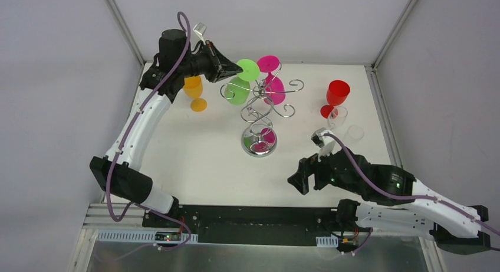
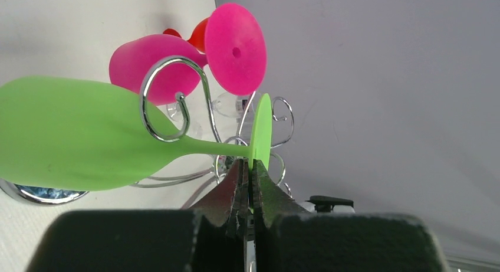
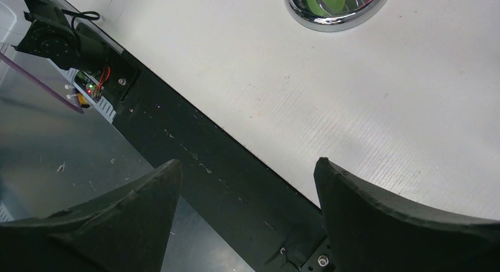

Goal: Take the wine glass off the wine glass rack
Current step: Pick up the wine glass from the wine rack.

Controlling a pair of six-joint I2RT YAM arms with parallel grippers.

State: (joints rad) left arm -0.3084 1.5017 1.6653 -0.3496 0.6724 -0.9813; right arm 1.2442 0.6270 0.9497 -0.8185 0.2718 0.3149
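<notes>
A green wine glass (image 1: pixel 237 91) hangs tilted on the chrome wine glass rack (image 1: pixel 262 104), its stem lying in a scroll arm (image 2: pixel 159 71). My left gripper (image 2: pixel 252 163) is shut on the rim of that glass's round foot (image 2: pixel 261 130), reaching in from the rack's left (image 1: pixel 234 73). A pink wine glass (image 2: pixel 153 59) hangs on the rack just right of the green one. My right gripper (image 3: pixel 247 169) stands open with nothing between its fingers, well above the table's near edge (image 1: pixel 298 180), well short of the rack's mirrored base (image 3: pixel 336 12).
An orange glass (image 1: pixel 195 92) stands left of the rack, under my left arm. A red glass (image 1: pixel 336 98) and clear glasses (image 1: pixel 339 115) stand at the right. A black strip (image 3: pixel 224 166) borders the table's near edge.
</notes>
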